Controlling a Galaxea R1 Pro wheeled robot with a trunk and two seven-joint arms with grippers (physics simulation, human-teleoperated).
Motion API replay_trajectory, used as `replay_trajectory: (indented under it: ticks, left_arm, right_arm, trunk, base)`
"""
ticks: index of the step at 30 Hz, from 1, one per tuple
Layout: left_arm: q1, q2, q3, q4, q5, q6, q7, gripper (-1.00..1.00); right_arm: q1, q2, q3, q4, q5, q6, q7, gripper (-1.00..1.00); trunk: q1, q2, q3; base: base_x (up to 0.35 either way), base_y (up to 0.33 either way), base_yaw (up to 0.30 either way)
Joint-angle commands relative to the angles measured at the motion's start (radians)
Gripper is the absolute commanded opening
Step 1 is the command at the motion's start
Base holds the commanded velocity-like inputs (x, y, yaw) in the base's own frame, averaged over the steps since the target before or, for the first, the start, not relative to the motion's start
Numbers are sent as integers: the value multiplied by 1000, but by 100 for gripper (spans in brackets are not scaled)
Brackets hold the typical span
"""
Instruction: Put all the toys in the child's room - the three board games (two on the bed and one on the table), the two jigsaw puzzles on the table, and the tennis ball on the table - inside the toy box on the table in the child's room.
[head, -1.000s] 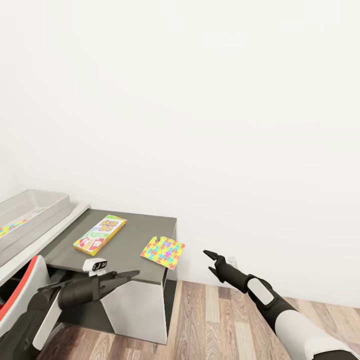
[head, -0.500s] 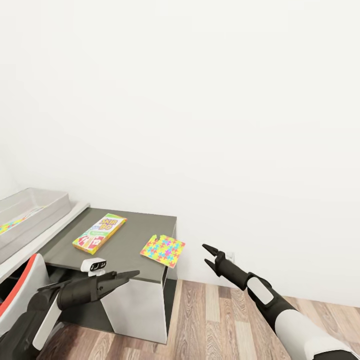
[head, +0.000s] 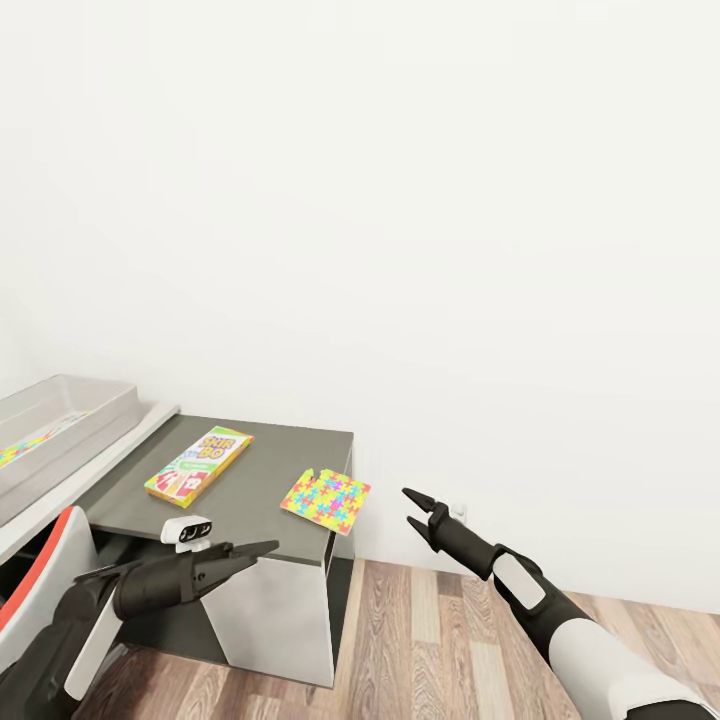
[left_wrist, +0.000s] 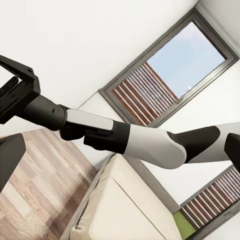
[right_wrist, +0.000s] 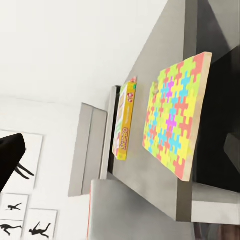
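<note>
A jigsaw puzzle (head: 326, 499) lies at the corner of the dark grey tabletop (head: 270, 470), one edge overhanging, with a yellow-green board game (head: 198, 466) well to its left and the toy box (head: 60, 425) on the higher pale top beyond. The right hand (head: 414, 510) hovers beside the puzzle, fingers spread and empty; the left hand (head: 262, 552), also released, hangs before the unit

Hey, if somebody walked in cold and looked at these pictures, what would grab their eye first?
Probably the bright jigsaw puzzle, lying at the front right corner of the dark grey side unit and overhanging its edge. Left of it on the same top lies a yellow-green board game, and at the far left sits the grey toy box with something colourful inside. Both arms reach forward, the right gripper open in the air beside the puzzle.
</note>
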Motion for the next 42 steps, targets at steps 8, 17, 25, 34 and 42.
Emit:
replay_trajectory:
  ticks: [8, 17, 25, 34, 42]
  left_arm:
    - [-1, 1, 5, 0, 1, 12, -4, 100]
    - [-1, 1, 26, 0, 2, 11, -4, 100]
    - [-1, 1, 27, 0, 2, 11, -4, 100]
    - [-1, -1, 25, -1, 2, 11, -11, 100]
    - [0, -1, 25, -2, 1, 9, -35, 100]
  right_arm:
    - [-1, 1, 5, 0, -7, 2, -4, 100]
    - [-1, 2, 5, 0, -6, 1, -5, 100]
    - [-1, 2, 5, 0, -6, 1, -5, 100]
    - [-1, 1, 3, 0, -6, 1, -6, 100]
    - [-1, 1, 3, 0, -6, 1, -6, 100]
  trunk:
    - [0, -1, -1]
    - [0, -1, 6]
    - [0, -1, 8]
    - [0, -1, 9]
    - [8, -15, 2]
  base:
    - [42, 29, 1]
    - [23, 16, 137]
    - [8, 1, 52]
    - [47, 0, 65]
    - [4, 0, 13]
